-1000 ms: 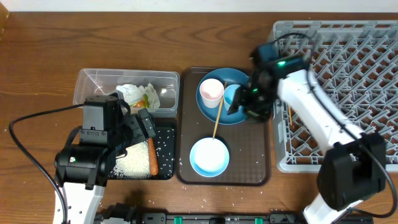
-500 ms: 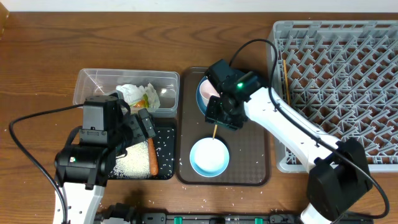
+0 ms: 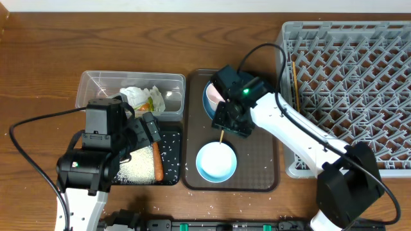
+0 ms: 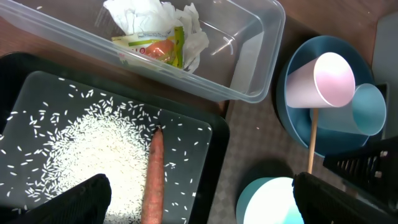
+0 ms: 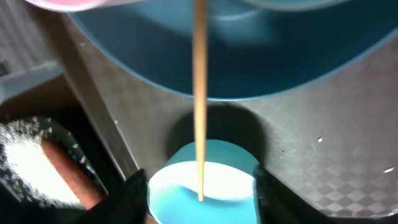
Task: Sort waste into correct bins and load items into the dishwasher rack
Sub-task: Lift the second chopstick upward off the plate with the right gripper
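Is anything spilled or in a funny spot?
Yes. One chopstick slants from the blue plate across to the white bowl, and a few stray rice grains dot the brown tray outside the black tray.

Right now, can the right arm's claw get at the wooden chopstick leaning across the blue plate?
Probably yes. The right claw hangs open directly over the chopstick, straddling it, and nothing lies on top of the stick.
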